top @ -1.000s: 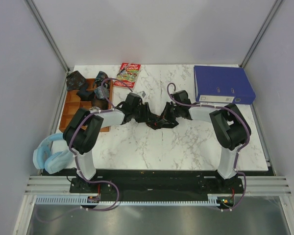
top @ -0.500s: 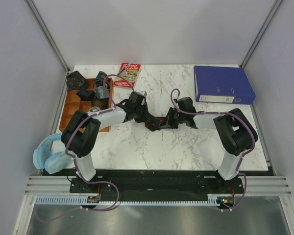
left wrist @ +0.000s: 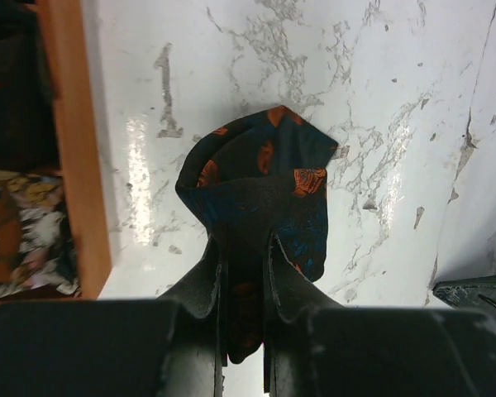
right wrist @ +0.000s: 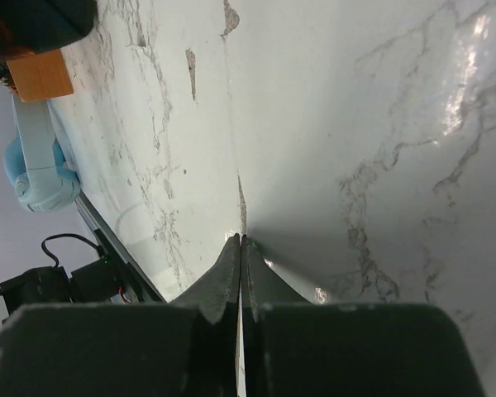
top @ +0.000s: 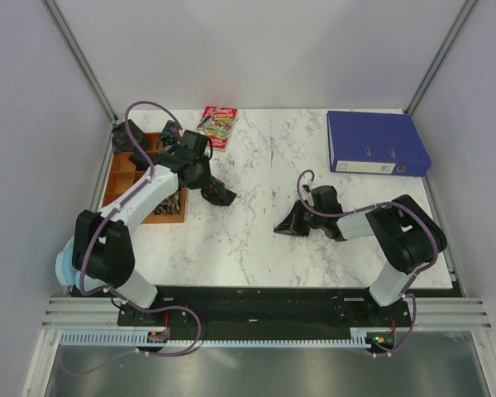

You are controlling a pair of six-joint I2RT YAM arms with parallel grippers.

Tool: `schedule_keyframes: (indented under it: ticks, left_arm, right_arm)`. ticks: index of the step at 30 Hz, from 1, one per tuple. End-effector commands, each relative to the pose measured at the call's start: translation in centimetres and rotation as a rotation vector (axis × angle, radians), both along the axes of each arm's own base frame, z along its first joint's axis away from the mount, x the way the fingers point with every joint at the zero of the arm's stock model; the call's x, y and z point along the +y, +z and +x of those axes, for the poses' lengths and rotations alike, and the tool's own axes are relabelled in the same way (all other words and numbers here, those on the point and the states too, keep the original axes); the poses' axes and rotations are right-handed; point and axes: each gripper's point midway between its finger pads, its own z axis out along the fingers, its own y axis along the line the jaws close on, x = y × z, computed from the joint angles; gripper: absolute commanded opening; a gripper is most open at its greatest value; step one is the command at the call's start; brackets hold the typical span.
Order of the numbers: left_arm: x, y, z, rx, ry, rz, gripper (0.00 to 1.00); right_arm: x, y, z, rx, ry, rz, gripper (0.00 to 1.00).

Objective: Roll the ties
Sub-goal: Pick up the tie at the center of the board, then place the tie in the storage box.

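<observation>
The long tie (left wrist: 260, 178), black with orange-red blotches, is bunched into a roll. My left gripper (left wrist: 246, 248) is shut on it, just right of the wooden tray (left wrist: 70, 141). In the top view the roll (top: 224, 196) hangs at my left gripper (top: 212, 188) over the marble, near the tray's right edge (top: 184, 186). Small dark bundled ties (top: 127, 133) lie in and behind the tray; one patterned bundle (left wrist: 16, 236) shows in the left wrist view. My right gripper (top: 283, 227) is shut and empty, its tips (right wrist: 241, 240) low on the marble.
A blue binder (top: 376, 142) lies at the back right. A red-and-green booklet (top: 217, 126) lies at the back centre. Light blue headphones (top: 78, 258) sit at the table's near left edge and also show in the right wrist view (right wrist: 35, 165).
My left gripper has carried the rolled tie left, from the table's middle to beside the tray. My right gripper has drawn back from the tie toward the near right, shut.
</observation>
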Motion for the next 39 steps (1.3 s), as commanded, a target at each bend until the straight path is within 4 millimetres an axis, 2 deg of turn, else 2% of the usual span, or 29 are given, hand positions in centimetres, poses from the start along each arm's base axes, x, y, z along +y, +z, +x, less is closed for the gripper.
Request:
schedule_keyframes:
  ticks: [1,5,11,15,16,21,23,26,27,30,31,39]
  left_arm:
    - [2.8,5.1,-0.3,-0.062,-0.006,0.087,0.02]
    - [5.8,7.5,-0.2,-0.090,0.039,0.149,0.02]
    - [10.6,10.0,-0.1,-0.111,0.131,0.210,0.02]
    - [13.4,10.7,0.2,-0.112,0.166,0.281,0.02]
    - [14.8,10.6,0.2,-0.091,0.200,0.295,0.02]
    - [17.7,10.0,0.7,-0.036,0.264,0.309,0.02]
    - [19.1,10.4,0.9,-0.030,0.302,0.336,0.02]
    - [20.3,10.1,1.9,-0.015,0.336,0.334,0.02]
    - [20.4,9.3,2.5,0.002,0.333,0.337,0.02]
    - [20.6,8.7,3.7,0.013,0.321,0.357,0.02]
    - [21.7,7.8,4.1,0.041,0.342,0.357,0.02]
    - [23.9,4.5,5.4,0.122,0.382,0.332,0.02]
  right_arm:
    - [-0.7,-2.4,-1.3,-0.010,0.019,-0.083,0.00]
    - [0.0,-2.5,-1.6,-0.033,0.062,-0.087,0.00]
    - [0.4,-2.6,-2.1,-0.044,0.088,-0.060,0.00]
    - [0.9,-2.9,-2.3,-0.029,0.118,-0.036,0.00]
    - [1.0,-3.0,-2.4,-0.026,0.126,-0.029,0.00]
    - [1.3,-2.9,-2.8,-0.026,0.151,-0.011,0.00]
    - [1.3,-3.0,-2.9,-0.023,0.157,-0.007,0.00]
    - [1.5,-3.0,-3.1,-0.021,0.170,0.009,0.00]
    - [1.6,-2.9,-3.3,-0.016,0.180,0.016,0.00]
    - [1.7,-2.9,-3.4,-0.013,0.190,0.024,0.00]
    - [1.8,-2.9,-3.4,-0.013,0.192,0.028,0.00]
    - [1.9,-2.9,-3.5,-0.010,0.198,0.035,0.00]
